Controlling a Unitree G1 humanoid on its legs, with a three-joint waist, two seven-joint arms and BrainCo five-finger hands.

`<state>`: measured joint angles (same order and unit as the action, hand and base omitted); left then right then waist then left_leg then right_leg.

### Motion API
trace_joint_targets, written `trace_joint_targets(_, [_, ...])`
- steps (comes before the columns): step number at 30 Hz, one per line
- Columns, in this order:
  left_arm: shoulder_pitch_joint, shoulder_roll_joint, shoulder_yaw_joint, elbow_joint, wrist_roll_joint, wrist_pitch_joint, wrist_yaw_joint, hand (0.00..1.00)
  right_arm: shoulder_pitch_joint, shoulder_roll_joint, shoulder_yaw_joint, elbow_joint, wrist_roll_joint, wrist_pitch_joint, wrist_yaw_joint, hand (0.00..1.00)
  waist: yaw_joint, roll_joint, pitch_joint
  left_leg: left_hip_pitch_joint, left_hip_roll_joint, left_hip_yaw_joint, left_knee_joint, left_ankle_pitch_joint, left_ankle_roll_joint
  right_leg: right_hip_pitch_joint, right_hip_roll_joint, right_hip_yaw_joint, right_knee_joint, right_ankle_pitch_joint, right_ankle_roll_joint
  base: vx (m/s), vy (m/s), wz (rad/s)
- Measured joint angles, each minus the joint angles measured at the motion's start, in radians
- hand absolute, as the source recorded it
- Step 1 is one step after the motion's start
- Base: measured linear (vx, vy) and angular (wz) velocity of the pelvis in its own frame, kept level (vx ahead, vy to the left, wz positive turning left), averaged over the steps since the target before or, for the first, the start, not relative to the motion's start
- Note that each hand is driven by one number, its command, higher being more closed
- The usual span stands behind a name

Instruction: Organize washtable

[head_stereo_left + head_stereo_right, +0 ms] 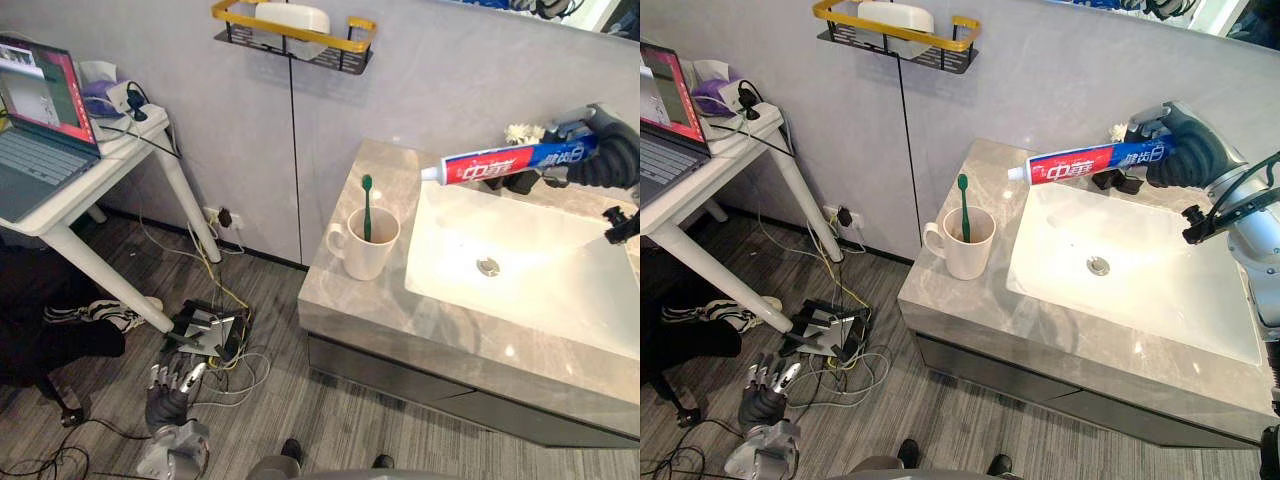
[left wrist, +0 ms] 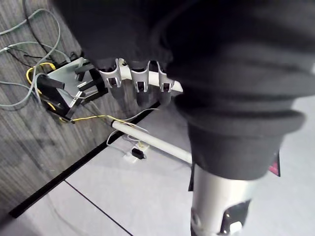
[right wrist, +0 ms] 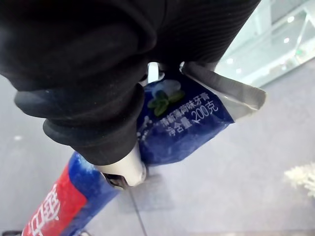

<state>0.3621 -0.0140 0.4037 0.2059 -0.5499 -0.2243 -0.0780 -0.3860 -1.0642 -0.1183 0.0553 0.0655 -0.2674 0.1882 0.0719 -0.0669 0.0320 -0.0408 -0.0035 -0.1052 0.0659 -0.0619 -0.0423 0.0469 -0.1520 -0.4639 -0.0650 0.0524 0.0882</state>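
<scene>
We hold the toothpaste (image 1: 1080, 163) by its tail end, right hand (image 1: 1188, 152) fingers clenched, the tube level over the back of the sink (image 1: 1120, 300) and its cap toward the cup (image 1: 962, 250) holding the toothbrush (image 1: 963, 200). Gripped so far back, it may sag, slip, or tip the cup. Our left hand (image 1: 764, 398) is moving, wide open, near the floor (image 1: 940, 400).

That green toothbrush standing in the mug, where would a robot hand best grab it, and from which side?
The bare stem of the toothbrush just under its head, coming straight down from above. It stands nearly upright in the mug, whose wall hides the lower handle, so only the top part is free to pinch.
</scene>
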Motion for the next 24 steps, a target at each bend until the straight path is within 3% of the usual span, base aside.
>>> trace_joint_targets(3, [-0.027, 0.016, -0.013, -0.118, -0.010, 0.001, 0.020, 0.00, -0.049, 0.085, 0.000, 0.000, 0.006, 0.002, -0.016, 1.00, -0.001, 0.015, -0.019, 0.006, 0.002, 0.001, -0.013, 0.002, 0.003, 0.000, 0.001, 0.002, 0.000, 0.000, 0.000, -0.01, 0.009, -0.01])
trace_joint_targets(5, [-0.078, 0.077, -0.057, -0.210, -0.026, 0.001, 0.021, 0.00, -0.091, 0.165, 0.000, -0.004, 0.041, 0.004, -0.038, 1.00, 0.004, 0.027, -0.026, 0.006, 0.003, -0.001, -0.016, 0.004, 0.005, 0.000, 0.003, 0.000, 0.000, 0.000, 0.000, -0.03, 0.007, 0.03])
trace_joint_targets(10, [-0.282, 0.265, -0.281, -0.456, -0.110, 0.003, 0.010, 0.00, -0.136, 0.382, 0.051, -0.082, 0.119, 0.015, -0.082, 1.00, 0.025, 0.056, -0.043, 0.009, 0.000, -0.018, -0.015, 0.015, 0.012, 0.012, 0.002, -0.018, -0.002, 0.000, 0.000, 0.01, 0.007, 0.10])
trace_joint_targets(13, [-0.386, 0.317, -0.426, -0.468, -0.165, 0.025, 0.000, 0.00, -0.155, 0.479, 0.115, -0.097, 0.122, 0.042, -0.086, 1.00, 0.024, 0.056, -0.043, 0.017, 0.000, -0.030, -0.015, 0.015, 0.012, 0.028, 0.004, -0.027, -0.005, 0.000, 0.000, 0.02, 0.010, 0.14])
trace_joint_targets(18, [-0.473, 0.340, -0.565, -0.467, -0.267, 0.065, -0.002, 0.00, -0.161, 0.613, 0.175, -0.161, 0.136, 0.060, -0.103, 1.00, 0.021, 0.056, -0.041, 0.023, -0.001, -0.032, -0.015, 0.016, 0.012, 0.034, 0.003, -0.027, -0.004, 0.000, 0.000, 0.00, 0.000, 0.00])
trace_joint_targets(24, [-0.549, 0.341, -0.614, -0.460, -0.305, 0.071, 0.019, 0.00, -0.150, 0.672, 0.215, -0.200, 0.141, 0.060, -0.105, 1.00, 0.010, 0.056, -0.037, 0.044, -0.008, -0.036, -0.031, 0.025, 0.016, 0.035, -0.005, -0.027, 0.030, -0.022, 0.001, -0.02, 0.021, 0.01])
